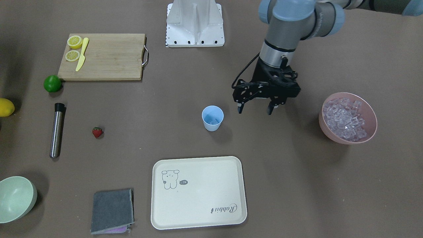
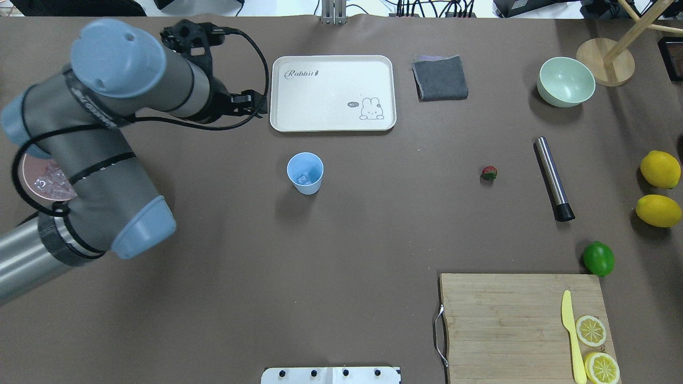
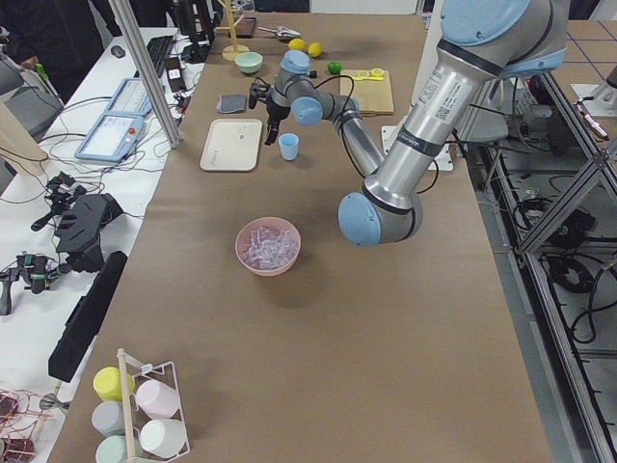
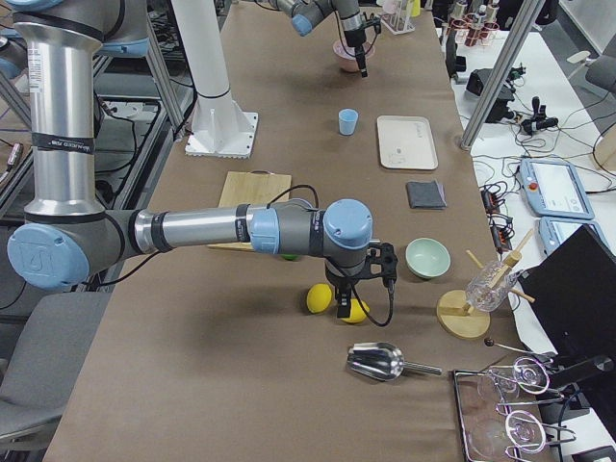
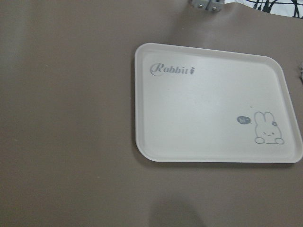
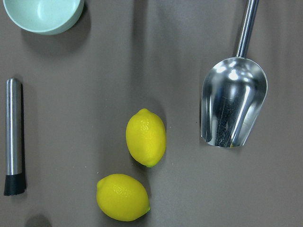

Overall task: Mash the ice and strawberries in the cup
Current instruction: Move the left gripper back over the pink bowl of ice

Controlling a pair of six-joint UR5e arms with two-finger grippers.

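Observation:
The light-blue cup (image 1: 212, 118) stands upright mid-table with a few clear ice cubes (image 1: 213, 121) in its bottom; it also shows in the overhead view (image 2: 305, 173). More ice (image 1: 345, 119) fills the pink bowl (image 1: 330, 136). The strawberry (image 1: 97, 132) lies alone on the table, beside a steel muddler (image 1: 57, 130). My left gripper (image 1: 255, 111) hangs open and empty above the table between the cup and the pink bowl. My right gripper (image 4: 345, 300) hovers over two lemons (image 6: 146, 137) far from the cup; it is open and empty.
A cream tray (image 1: 198, 211) lies in front of the cup. A cutting board (image 1: 109, 58) carries lemon slices and a yellow knife, with a lime (image 1: 52, 83) beside it. A pale green bowl (image 1: 15, 198), a grey cloth (image 1: 112, 210) and a metal scoop (image 6: 233, 108) are also out.

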